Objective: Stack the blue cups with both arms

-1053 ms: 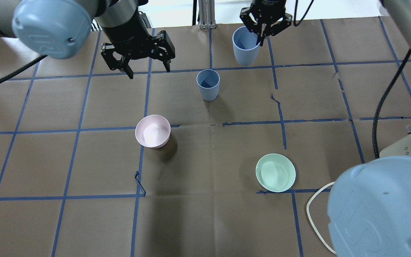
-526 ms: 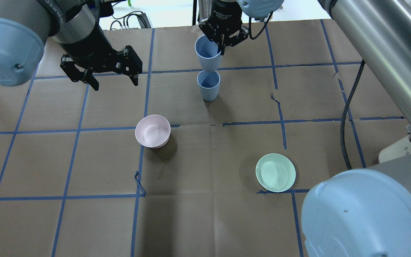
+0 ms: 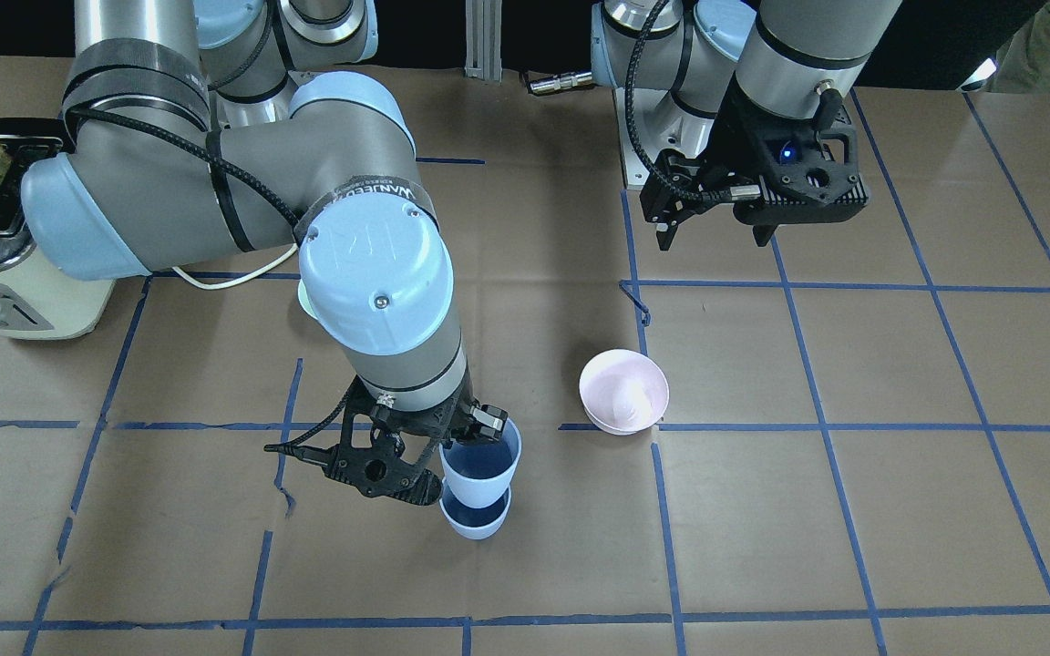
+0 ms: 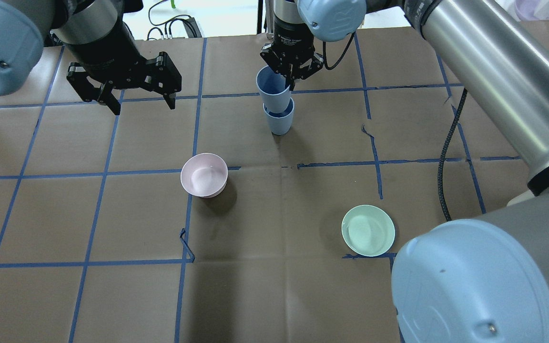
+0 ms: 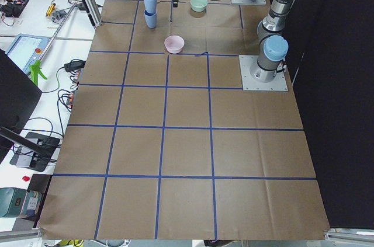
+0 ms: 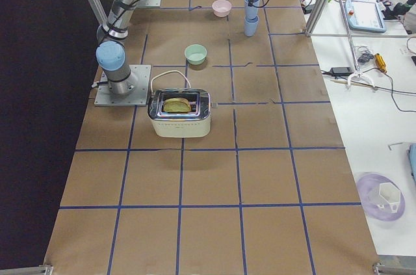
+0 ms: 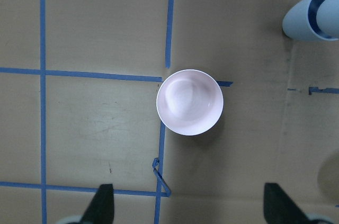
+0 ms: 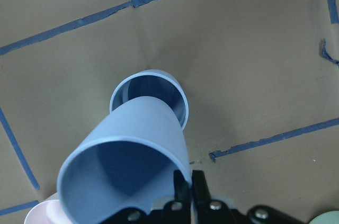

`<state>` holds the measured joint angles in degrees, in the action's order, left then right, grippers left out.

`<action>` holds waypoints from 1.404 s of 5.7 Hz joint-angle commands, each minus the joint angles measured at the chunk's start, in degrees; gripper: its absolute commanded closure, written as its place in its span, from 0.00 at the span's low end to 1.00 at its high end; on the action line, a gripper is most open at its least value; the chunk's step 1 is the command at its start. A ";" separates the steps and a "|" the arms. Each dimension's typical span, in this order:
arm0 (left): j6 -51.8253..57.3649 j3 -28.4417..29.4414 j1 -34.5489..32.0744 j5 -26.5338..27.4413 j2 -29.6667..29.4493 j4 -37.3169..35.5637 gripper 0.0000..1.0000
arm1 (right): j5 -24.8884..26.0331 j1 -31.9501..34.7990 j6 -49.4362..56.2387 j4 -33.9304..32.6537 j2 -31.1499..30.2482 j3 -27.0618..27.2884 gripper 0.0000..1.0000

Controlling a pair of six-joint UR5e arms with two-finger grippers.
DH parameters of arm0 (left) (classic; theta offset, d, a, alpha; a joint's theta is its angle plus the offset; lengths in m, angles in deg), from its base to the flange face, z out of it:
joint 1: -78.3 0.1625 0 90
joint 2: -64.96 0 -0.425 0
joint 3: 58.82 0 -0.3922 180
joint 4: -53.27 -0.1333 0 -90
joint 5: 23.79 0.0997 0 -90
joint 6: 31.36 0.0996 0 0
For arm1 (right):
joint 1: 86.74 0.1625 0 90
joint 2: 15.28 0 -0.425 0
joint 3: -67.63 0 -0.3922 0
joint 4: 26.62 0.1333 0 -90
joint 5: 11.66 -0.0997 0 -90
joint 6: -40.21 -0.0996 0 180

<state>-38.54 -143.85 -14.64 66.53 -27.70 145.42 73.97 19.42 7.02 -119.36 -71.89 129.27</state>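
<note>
Upper blue cup tilted, base just inside mouth of lower cup standing on worktop. Right pincer clenched on its rim; left pincer spread, empty (well apart). Risk: tilt wedges cup crooked or topples lower one.
</note>
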 commanded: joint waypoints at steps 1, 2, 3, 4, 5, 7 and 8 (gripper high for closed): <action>-0.02 -0.14 -0.13 0.30 -0.15 0.06 0.01 | -0.02 0.01 0.23 -0.16 1.05 1.37 0.92; -0.02 -0.31 -0.13 0.39 0.46 0.05 0.01 | -0.02 0.01 0.23 -0.16 1.15 1.46 0.90; -0.02 -0.40 -0.05 0.39 0.38 0.05 0.01 | -0.11 0.01 0.23 -3.81 2.19 1.47 0.56; -0.02 -0.49 -0.05 0.39 0.46 0.05 0.01 | -0.11 0.01 0.14 -5.50 2.38 1.47 0.43; 0.06 -0.49 -0.13 0.39 0.46 -0.03 0.01 | -0.02 0.01 0.14 -5.61 2.20 1.29 0.29; 0.06 -0.58 -0.13 0.48 0.64 -0.03 0.01 | 0.85 -1.30 0.31 -3.25 -1.90 0.24 0.00; 0.15 -0.67 -0.05 0.48 0.73 -0.03 0.01 | 2.51 -3.74 6.93 0.94 -5.23 0.84 0.00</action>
<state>-38.45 -144.45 -14.76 67.00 -27.05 145.38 75.25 17.50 9.53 -121.59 -74.20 129.85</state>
